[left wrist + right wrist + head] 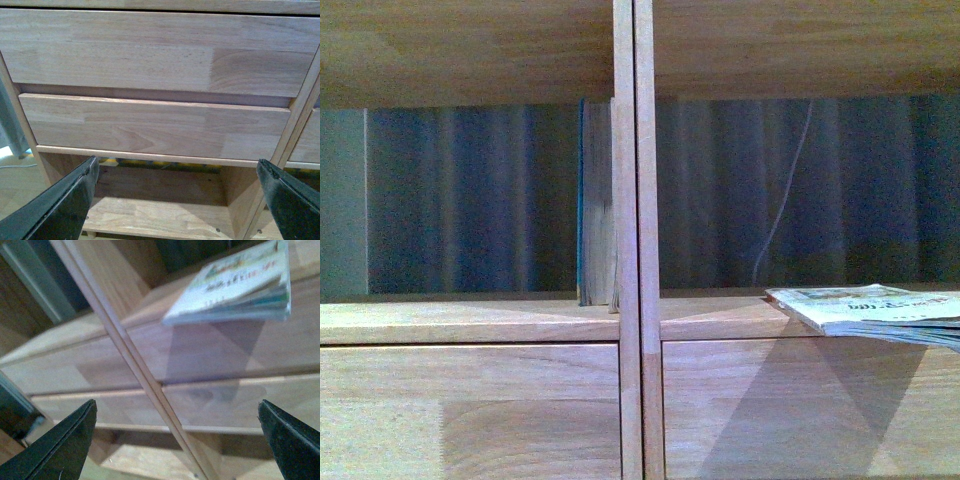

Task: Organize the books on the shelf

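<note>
My left tool (177,164) and right tool (177,405) both gape wide, empty; a flat stack of books (870,308) overhangs the front edge of the shelf (470,322), right compartment; upright books (597,200) stand against the middle divider (635,60).

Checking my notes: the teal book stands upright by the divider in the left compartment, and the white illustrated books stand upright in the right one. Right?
No. The white illustrated books lie flat in the right compartment, overhanging its edge, as the front view shows. The teal book does stand upright by the divider.
</note>
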Available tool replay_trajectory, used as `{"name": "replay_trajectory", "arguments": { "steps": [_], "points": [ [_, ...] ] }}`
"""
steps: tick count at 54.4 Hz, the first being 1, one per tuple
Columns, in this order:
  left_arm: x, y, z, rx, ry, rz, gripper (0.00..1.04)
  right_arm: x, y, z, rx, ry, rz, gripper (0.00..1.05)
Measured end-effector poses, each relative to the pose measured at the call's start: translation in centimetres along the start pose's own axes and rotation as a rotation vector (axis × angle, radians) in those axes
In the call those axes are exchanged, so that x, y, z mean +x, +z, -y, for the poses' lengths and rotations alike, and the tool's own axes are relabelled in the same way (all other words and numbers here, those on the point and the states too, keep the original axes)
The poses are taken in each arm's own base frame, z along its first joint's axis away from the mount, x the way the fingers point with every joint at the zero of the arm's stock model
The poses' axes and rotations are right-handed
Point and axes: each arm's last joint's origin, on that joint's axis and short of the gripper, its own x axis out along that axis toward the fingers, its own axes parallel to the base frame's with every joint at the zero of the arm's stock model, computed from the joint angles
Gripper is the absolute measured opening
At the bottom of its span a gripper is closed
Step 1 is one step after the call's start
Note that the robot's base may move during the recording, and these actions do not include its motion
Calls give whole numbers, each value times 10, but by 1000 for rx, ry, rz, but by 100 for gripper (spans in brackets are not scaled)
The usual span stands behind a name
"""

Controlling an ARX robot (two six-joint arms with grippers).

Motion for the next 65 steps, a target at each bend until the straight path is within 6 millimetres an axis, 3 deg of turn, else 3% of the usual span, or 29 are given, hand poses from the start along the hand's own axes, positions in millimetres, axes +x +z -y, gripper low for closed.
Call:
{"name": "replay_trajectory", "arguments": {
  "steps": [9, 16, 25, 33, 44, 56, 65],
  "points": [
    [0, 0, 0, 0, 0, 0, 97, 52, 25, 1, 299, -22, 52, 98],
    [0, 0, 0, 0, 0, 0, 97, 80, 12, 3, 525, -50, 9, 98],
    [0, 0, 0, 0, 0, 0, 97, 106, 4, -5, 659, -24, 37, 98],
    [0, 0, 0, 0, 0, 0, 97, 127, -3, 2, 754, -69, 63, 98],
    [0, 0, 0, 0, 0, 0, 97, 144, -10, 14, 843, -142, 111, 98],
    [0, 0, 0, 0, 0, 0, 97, 149, 4, 27, 930, -189, 255, 98],
    [0, 0, 0, 0, 0, 0, 97, 148, 7, 28, 961, -180, 268, 96]
  ]
}}
